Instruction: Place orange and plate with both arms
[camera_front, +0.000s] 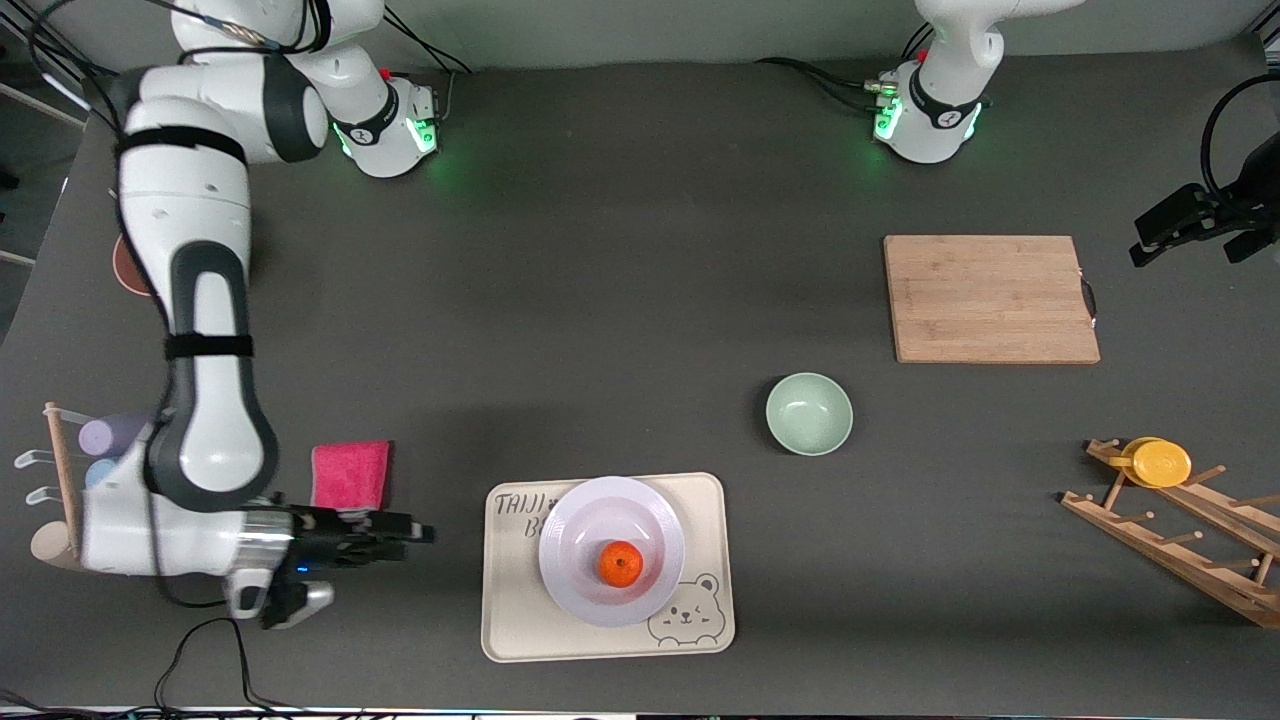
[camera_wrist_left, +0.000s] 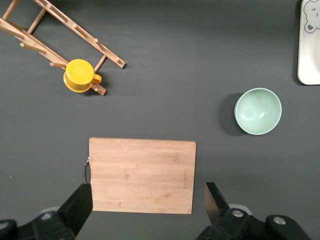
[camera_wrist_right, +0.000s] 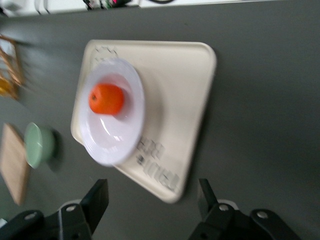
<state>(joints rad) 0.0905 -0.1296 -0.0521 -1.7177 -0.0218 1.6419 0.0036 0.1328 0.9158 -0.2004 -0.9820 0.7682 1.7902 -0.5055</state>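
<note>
The orange (camera_front: 620, 564) lies on the plate (camera_front: 611, 510), which sits on the tray (camera_front: 520, 620).

From my remote station I see a dark grey tabletop (camera_front: 620, 300). A bright orange fruit, the orange (camera_front: 620, 564), sits in a glossy white plate (camera_front: 611, 510). Under it is a cream tray (camera_front: 700, 500) printed with a dark outline bear face and dark lettering. There is a pale green bowl (camera_front: 809, 413), a light brown wooden cutting board (camera_front: 990, 298) with visible grain, and a tan wooden rack (camera_front: 1180, 530) carrying a yellow mug (camera_front: 1160, 463). A pink folded cloth (camera_front: 350, 474) lies beside the black right end effector (camera_front: 400, 535). The arms are white with black joints, and their bases glow green.
</note>
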